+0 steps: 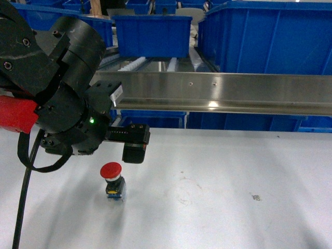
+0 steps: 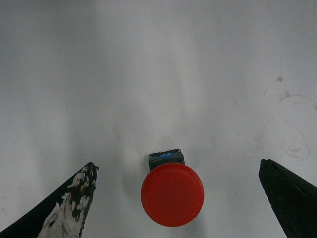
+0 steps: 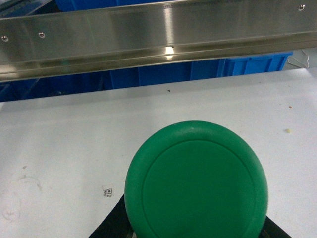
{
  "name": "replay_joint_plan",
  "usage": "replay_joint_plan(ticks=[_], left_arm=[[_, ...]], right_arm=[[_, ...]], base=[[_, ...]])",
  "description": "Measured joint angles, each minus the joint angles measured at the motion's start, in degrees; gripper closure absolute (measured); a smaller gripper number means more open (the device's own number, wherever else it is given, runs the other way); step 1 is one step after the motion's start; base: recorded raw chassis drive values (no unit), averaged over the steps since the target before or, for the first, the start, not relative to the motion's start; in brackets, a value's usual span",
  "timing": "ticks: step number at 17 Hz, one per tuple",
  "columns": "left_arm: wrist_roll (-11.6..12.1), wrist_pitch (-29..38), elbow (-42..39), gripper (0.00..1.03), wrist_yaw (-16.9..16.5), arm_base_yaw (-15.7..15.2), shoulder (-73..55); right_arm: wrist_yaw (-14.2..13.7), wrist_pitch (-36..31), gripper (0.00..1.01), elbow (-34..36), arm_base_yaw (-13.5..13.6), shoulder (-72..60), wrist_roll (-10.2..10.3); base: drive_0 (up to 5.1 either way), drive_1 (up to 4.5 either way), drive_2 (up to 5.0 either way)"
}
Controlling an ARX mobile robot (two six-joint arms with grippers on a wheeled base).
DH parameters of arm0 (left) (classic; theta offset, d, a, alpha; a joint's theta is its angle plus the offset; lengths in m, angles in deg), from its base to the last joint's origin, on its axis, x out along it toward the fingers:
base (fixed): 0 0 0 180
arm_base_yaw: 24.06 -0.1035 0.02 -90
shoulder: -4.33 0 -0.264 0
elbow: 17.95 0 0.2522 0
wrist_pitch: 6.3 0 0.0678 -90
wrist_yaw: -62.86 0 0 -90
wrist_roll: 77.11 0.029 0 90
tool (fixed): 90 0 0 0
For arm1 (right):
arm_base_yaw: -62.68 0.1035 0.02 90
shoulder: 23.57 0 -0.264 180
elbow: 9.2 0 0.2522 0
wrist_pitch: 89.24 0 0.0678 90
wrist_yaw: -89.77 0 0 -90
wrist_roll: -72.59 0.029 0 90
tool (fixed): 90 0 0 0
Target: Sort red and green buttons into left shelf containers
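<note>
The red button (image 1: pixel 111 178) stands upright on the white table, cap up. My left gripper (image 1: pixel 116 155) hovers just above it, open. In the left wrist view the red button (image 2: pixel 172 194) lies between the two spread fingertips (image 2: pixel 84 188), touching neither. The green button (image 3: pixel 195 181) fills the lower half of the right wrist view, and my right gripper (image 3: pixel 195 225) is shut on it, with only its dark fingers (image 3: pixel 106 225) showing at the cap's sides. That gripper is out of the head view. Blue shelf containers (image 1: pixel 153 33) sit behind the steel rail.
A steel shelf rail (image 1: pixel 218 93) runs across the back of the table, with a large blue bin (image 1: pixel 270 36) above it on the right and more bins (image 1: pixel 150 119) below. A black cable (image 1: pixel 23 197) hangs at the left. A small code sticker (image 1: pixel 255 196) lies on the table.
</note>
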Motion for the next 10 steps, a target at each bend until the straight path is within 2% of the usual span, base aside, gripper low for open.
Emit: replay_joint_plan(ticks=[3,7,8,9,10], left_arm=[[-0.3,0.6,1.1,0.09,1.1,0.1,-4.2],[-0.4,-0.5,3.0,0.43,2.2,0.1,-6.1],[-0.4,-0.8,2.9,0.44,2.3,0.0,-6.2],[-0.7,-1.3,2.8,0.52,2.4,0.0,-6.2],[-1.3,-1.7,2.5,0.48,2.3,0.0,-6.2]], right_arm=[[0.0,0.0,0.75,0.0,0.0,0.0,0.0],[0.0,0.0,0.75,0.0,0.0,0.0,0.0],[0.0,0.0,0.75,0.0,0.0,0.0,0.0],[0.0,0.0,0.75,0.0,0.0,0.0,0.0],[0.0,0.0,0.75,0.0,0.0,0.0,0.0]], base=[[0.0,0.0,0.0],[0.0,0.0,0.0],[0.0,0.0,0.0],[0.0,0.0,0.0],[0.0,0.0,0.0]])
